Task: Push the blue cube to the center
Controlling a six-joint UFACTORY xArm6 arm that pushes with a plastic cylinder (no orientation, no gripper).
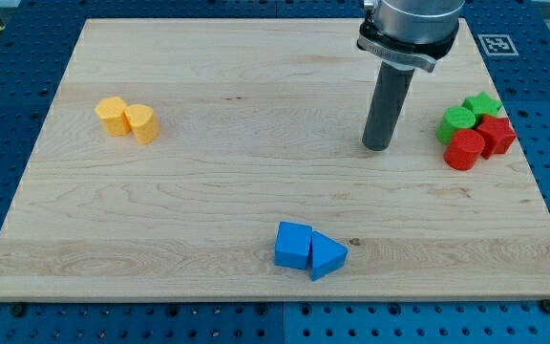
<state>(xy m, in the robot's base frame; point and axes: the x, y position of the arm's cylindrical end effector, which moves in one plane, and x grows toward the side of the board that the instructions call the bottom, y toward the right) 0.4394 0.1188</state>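
Observation:
The blue cube lies near the view's bottom, a little right of the middle, touching a blue triangular block on its right. My tip rests on the board at the upper right, well above and to the right of the blue cube, apart from every block.
Two yellow blocks sit together at the view's upper left. At the right edge a cluster holds a green cylinder, a green star-like block, a red cylinder and a red block. The wooden board lies on a blue perforated table.

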